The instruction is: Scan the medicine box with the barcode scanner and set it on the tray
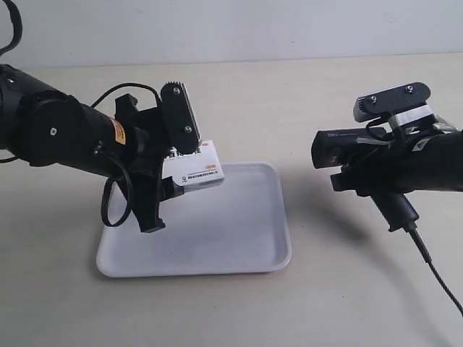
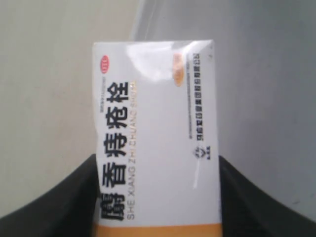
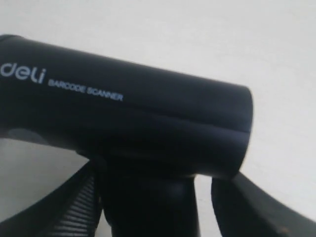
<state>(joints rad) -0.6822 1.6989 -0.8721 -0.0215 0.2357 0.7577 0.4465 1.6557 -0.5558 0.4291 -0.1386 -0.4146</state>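
The left end effector [image 1: 170,189] pinches the box [image 1: 192,170] above the tray [image 1: 217,256], while at three o'clock the right end effector [image 1: 376,177] grips the scanner [image 1: 347,148].

The medicine box [image 2: 155,138] is white with black Chinese characters, a small red oval mark, and an orange band along one end. The barcode scanner [image 3: 123,118] is matte black with pale grey lettering. The tray [image 1: 239,238] is plain white on a cream-beige bench [image 1: 325,311].
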